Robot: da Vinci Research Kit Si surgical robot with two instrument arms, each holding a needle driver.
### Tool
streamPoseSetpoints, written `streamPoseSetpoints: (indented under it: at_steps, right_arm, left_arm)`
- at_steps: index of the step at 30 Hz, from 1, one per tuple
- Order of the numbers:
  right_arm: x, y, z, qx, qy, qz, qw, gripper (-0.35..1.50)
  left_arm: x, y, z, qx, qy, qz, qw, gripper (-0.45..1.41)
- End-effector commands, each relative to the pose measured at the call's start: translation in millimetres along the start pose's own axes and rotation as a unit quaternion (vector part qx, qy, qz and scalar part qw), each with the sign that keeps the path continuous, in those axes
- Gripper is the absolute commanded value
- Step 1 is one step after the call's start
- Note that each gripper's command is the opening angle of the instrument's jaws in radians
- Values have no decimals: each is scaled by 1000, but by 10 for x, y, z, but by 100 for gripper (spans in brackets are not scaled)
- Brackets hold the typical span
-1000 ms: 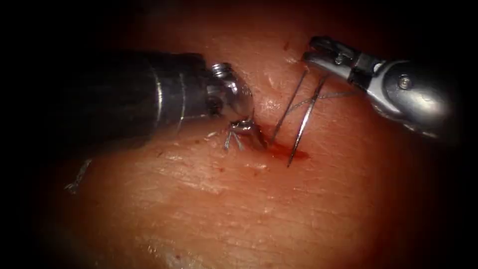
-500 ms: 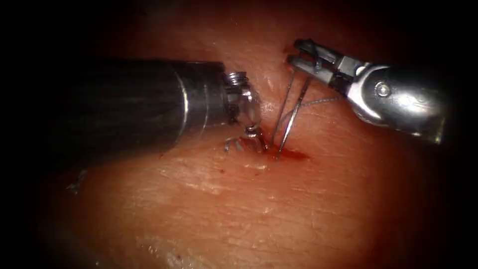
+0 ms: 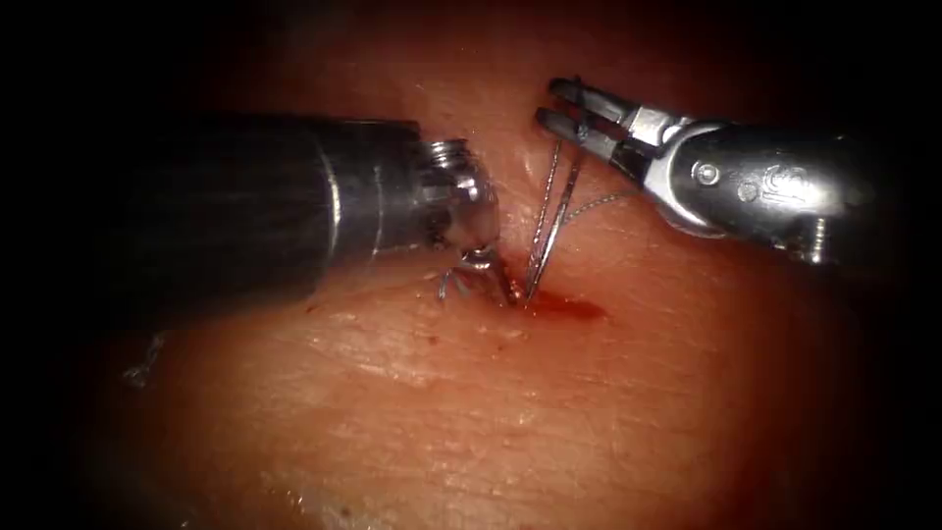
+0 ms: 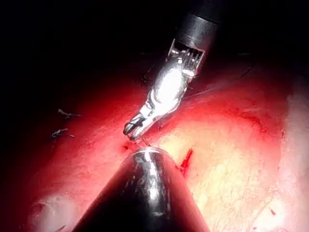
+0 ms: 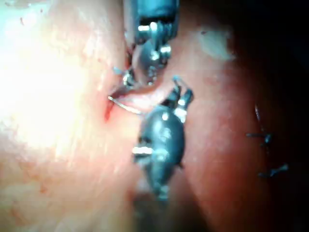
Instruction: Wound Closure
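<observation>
Pork-belly tissue (image 3: 471, 412) lay broad and pale beneath your tools, fading into dark at every edge of the endoscope view. Your right tool (image 3: 561, 105) hung above the cut with its jaws a narrow gap apart. Thread crossed them, though I could not tell whether it was actually pinched. From there two dark strands (image 3: 549, 211) ran down together to the red fluid (image 3: 564, 309). They were too fine for me to say whether one was the needle, seen edge-on, or a shadow. A paler loop of thread (image 3: 599, 203) curved off towards the right tool's wrist.

Your left tool (image 3: 479, 261) pointed steeply down, its tip at or just above the tissue immediately left of the fluid, beside some short thread ends (image 3: 456, 285). Whether it gripped anything I could not tell.

My judgement was that the work in hand was managing those strands. It called for tension kept in line with them and gentle, so that the tissue did not tent, and for the left tip resting rather than digging.

The two tools stood close together, as the left wrist view also showed for the right tool (image 4: 131, 128), so the gap between them was the tight spot. Open tissue lay towards the viewer and to the right of the cut. More cut ends (image 3: 137, 368) sat well apart on the far left.
</observation>
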Motion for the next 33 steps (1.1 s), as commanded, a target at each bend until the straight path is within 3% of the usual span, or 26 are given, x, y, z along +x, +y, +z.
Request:
streamPoseSetpoints:
  at_steps: [1, 9, 22, 33]
  right_arm:
    - [-4, 1, 10, -3, -2, -5, 1000, -35]
    - [-4, -3, 9, -4, -11, -27, 1000, -35]
    - [-1, -28, 8, 36, -36, -105, 993, -35]
    - [8, -41, 11, 50, -35, -115, 991, -35]
  left_arm:
    - [5, -4, 1, 0, 0, -1, 1000, -5]
    - [5, -1, -2, -4, 14, 3, 1000, -5]
    - [9, 6, -17, 0, 28, 4, 1000, -5]
    - [15, 17, -35, 9, 47, 0, 999, -6]
